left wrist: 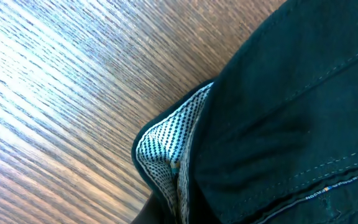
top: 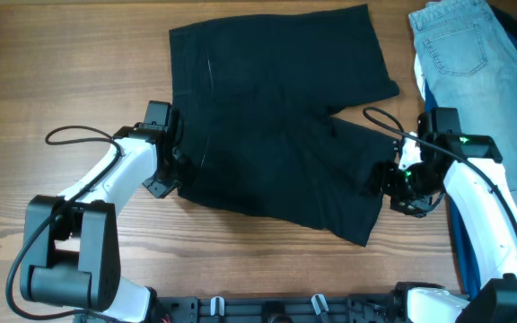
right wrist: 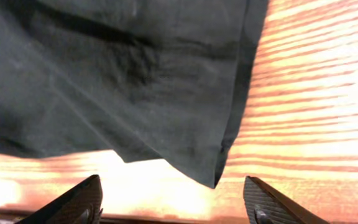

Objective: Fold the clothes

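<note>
Wooden table (top: 61,54) carries black shorts (top: 276,135) spread flat; right gripper (right wrist: 173,178) stands wide apart at a leg hem, left gripper (top: 173,170) at the waist, its fingers shut on the cloth edge.

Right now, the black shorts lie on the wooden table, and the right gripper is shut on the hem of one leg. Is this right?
Not quite. The right gripper is open, not shut on the hem: the right wrist view shows its fingers spread wide apart, pinching no cloth. The rest holds: the black shorts lie on the wooden table.
</note>
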`<state>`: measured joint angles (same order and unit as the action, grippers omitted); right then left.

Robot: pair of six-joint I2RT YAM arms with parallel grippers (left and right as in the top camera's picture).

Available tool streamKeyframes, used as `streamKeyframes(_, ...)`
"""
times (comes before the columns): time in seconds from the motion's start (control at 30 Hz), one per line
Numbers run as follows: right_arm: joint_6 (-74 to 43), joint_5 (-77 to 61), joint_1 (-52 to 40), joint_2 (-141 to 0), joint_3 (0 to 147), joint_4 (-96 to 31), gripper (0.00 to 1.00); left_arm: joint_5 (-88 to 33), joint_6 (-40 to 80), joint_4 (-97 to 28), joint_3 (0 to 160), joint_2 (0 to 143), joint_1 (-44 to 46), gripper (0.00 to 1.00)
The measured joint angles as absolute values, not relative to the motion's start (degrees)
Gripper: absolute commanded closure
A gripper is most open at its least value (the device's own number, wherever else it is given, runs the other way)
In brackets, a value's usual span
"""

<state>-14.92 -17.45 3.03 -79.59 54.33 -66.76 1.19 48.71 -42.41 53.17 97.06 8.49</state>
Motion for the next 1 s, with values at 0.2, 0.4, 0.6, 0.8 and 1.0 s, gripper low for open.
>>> streamKeyframes(0.2,-17.4,-18.2,-8.8,-79.6,54.1,-66.8,0.29,1.2,48.7,-42.7,53.2,97.1,8.5,0.96)
streamKeyframes(0.4,-28.6,-15.7,-20.0,-79.6,46.2,-62.4,0.37,1.4,48.7,-45.0,53.1,97.1,8.5,0.96)
streamKeyframes(0.6,-45.2,-7.7,-22.6,-79.6,38.5,-58.7,0.37,1.8,48.7,-46.6,53.1,97.1,8.5,0.96)
streamKeyframes(0.8,-51.1,-7.4,-22.6,-79.5,32.9,-49.1,0.35,1.9,48.7,-46.5,53.1,97.1,8.5,0.96)
streamKeyframes(1.0,-54.4,-7.6,-22.6,-78.7,32.2,-47.7,0.48,1.9,48.7,-46.5,53.1,97.1,8.5,0.96)
